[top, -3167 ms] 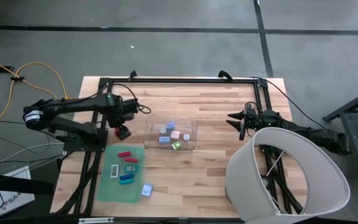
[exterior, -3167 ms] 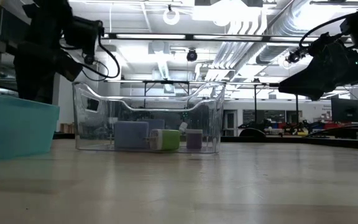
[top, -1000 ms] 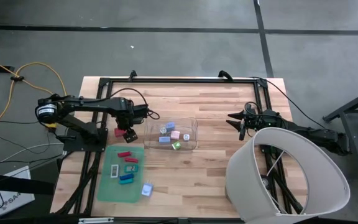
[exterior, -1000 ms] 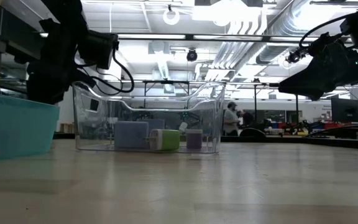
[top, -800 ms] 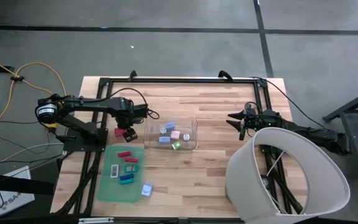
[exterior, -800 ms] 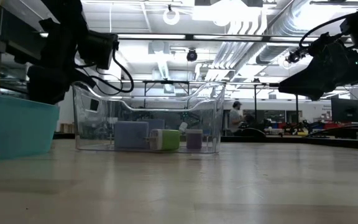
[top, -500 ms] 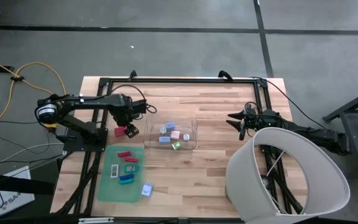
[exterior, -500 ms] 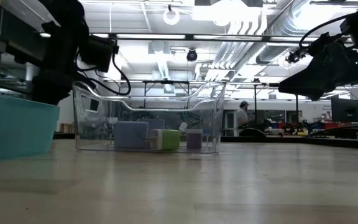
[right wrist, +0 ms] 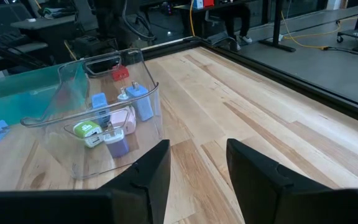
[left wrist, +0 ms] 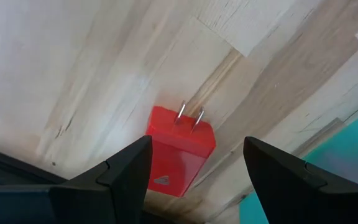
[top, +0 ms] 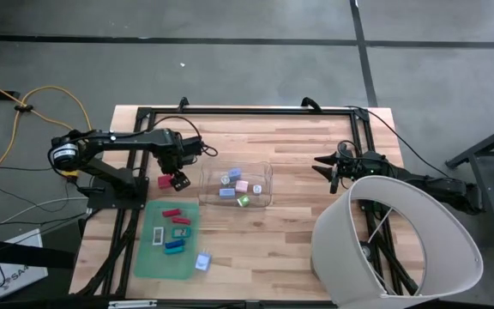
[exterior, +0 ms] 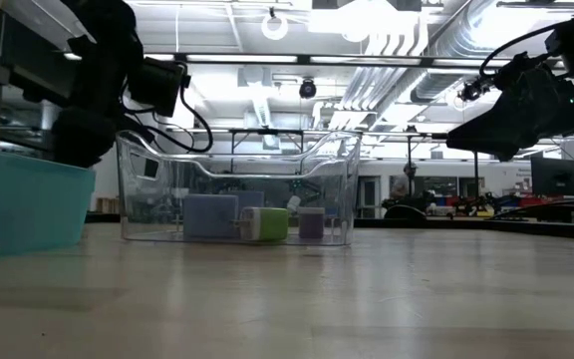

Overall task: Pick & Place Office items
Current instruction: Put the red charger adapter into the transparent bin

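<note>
The left claw (top: 178, 179) hangs over the bench (top: 298, 223) between the clear bin (top: 267, 187) and the bench's left edge, just above the top edge of the green bin (top: 148, 257). Its fingers (left wrist: 120, 174) are spread wide and grip nothing. A red plug (left wrist: 180, 149) lies flat on the wood between them, prongs pointing away from the wrist, touched by neither finger.

The other office items sit in two groups. Several small pieces in blue, white, pink and green (top: 242, 200) lie inside the clear bin. In the green bin are two red pieces (top: 171, 213), teal and blue pieces and a white one, with a pale blue piece (top: 202, 262) at the green bin's right edge.

The right claw (top: 331, 172) waits above the right side of the bench, well apart from the bin, its fingers (right wrist: 148, 180) partly apart and empty.
</note>
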Available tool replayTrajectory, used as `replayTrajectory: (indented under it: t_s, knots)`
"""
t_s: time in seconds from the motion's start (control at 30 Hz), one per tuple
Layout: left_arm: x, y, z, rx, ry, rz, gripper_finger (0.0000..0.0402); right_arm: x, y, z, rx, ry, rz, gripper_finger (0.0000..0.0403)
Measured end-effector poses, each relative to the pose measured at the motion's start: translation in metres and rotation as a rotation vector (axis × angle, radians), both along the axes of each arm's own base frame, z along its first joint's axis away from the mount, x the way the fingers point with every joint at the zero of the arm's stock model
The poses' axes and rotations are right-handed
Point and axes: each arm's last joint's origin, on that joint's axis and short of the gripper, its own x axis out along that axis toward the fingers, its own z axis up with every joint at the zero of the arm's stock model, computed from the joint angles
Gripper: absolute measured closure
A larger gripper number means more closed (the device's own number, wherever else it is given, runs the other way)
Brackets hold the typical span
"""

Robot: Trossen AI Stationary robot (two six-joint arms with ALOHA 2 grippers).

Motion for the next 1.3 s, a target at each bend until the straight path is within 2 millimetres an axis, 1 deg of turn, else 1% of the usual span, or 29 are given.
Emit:
replayTrajectory:
  t_s: [0.43, 0.73, 0.97, 1.13, 1.3]
  knots:
    - [-0.002, 0.005, -0.001, 0.003, -0.001, 0.034, 0.0155, 0.000, 0.000, 0.000, 0.000, 0.000, 0.000, 0.0259]
    - [-0.002, 0.003, -0.001, -0.005, 0.004, -0.001, 0.0155, 0.000, 0.000, 0.000, 0.000, 0.000, 0.000, 0.0259]
    - [-0.003, 0.000, -0.001, -0.088, -0.017, -0.003, 0.0155, 0.000, 0.000, 0.000, 0.000, 0.000, 0.000, 0.0259]
    - [-0.009, -0.004, 0.000, -0.147, 0.048, 0.007, 0.0155, 0.000, 0.000, 0.000, 0.000, 0.000, 0.000, 0.0259]
    - [-0.013, -0.005, 0.001, -0.169, 0.072, -0.041, 0.0155, 0.000, 0.000, 0.000, 0.000, -0.001, 0.000, 0.0259]
